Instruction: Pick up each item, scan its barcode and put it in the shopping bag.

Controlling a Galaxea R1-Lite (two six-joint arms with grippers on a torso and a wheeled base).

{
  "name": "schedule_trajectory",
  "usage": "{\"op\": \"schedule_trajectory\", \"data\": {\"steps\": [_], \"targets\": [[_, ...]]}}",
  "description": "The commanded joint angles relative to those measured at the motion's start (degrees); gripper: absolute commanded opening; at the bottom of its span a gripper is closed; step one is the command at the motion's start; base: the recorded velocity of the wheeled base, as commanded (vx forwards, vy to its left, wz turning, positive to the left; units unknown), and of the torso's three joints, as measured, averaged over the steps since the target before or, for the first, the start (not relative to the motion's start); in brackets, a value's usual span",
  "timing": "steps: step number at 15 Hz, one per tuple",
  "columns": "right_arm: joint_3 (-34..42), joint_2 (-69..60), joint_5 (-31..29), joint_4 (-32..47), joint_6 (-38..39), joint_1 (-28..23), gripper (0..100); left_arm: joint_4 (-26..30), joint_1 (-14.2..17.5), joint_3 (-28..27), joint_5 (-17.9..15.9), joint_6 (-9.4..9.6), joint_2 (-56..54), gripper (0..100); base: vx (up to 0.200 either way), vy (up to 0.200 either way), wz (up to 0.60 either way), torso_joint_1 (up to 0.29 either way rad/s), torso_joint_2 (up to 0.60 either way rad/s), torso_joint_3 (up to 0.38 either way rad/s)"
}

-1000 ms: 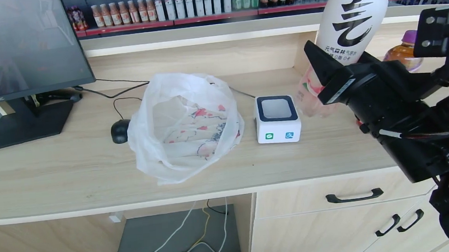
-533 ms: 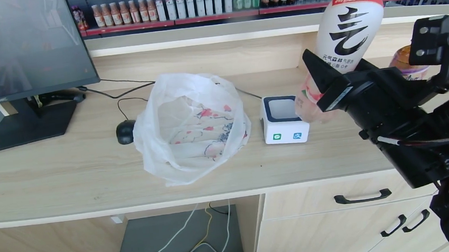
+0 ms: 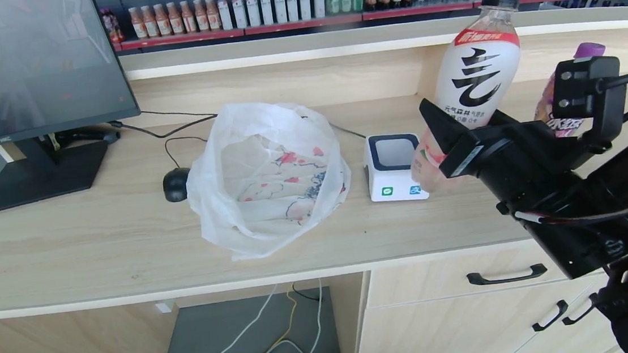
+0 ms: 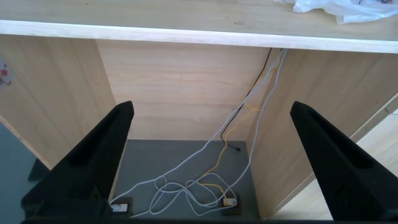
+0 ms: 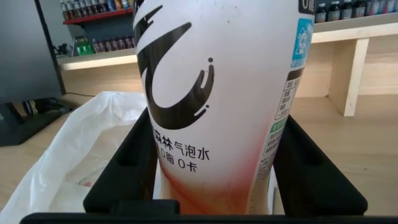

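1. Right claw (image 3: pixel 442 157) (image 5: pixel 217 186) is clamping the lower body of a clear plastic drink bottle (image 3: pixel 476 82) (image 5: pixel 211 93) with a white label, black swirl and black cap. The bottle is standing upright in the grip.
2. The far finger is sitting behind the bottle in the head view. Cannot tell whether the base is touching the light wooden counter (image 3: pixel 98 246).
3. A white square barcode scanner (image 3: pixel 393 167) with a dark-rimmed window is sitting just left of the right claw. The bottle's base is overlapping its edge, and contact is unclear.
4. A translucent white plastic shopping bag (image 3: pixel 268 175) (image 5: pixel 81 143), mouth open, is lying farther left, past the scanner.
5. A purple-capped bottle (image 3: pixel 587 50) is standing behind the right claw, mostly hidden by the arm.
6. Left claw (image 4: pixel 211 109) is hanging below counter level, fingers spread wide and gripping nothing. It is facing white and yellow cables (image 4: pixel 205 186) beyond its tips.
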Motion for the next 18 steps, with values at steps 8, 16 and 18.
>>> {"op": "schedule_trajectory", "data": {"steps": [8,16,18], "targets": [[-21.01,14.38,-0.01,4.03,15.08,-1.62,0,-0.01,0.00,0.00,0.00,0.00,0.06,100,0.000,0.000,0.00,0.000,0.00,0.000],[-35.43,13.76,0.17,22.93,42.15,-6.10,0,-0.01,0.00,0.00,0.00,0.00,0.06,100,0.000,0.000,0.00,0.000,0.00,0.000],[-36.48,13.94,0.61,28.73,49.89,-8.91,0,-0.01,0.00,0.00,0.00,0.00,0.06,100,0.000,0.000,0.00,0.000,0.00,0.000]]}}
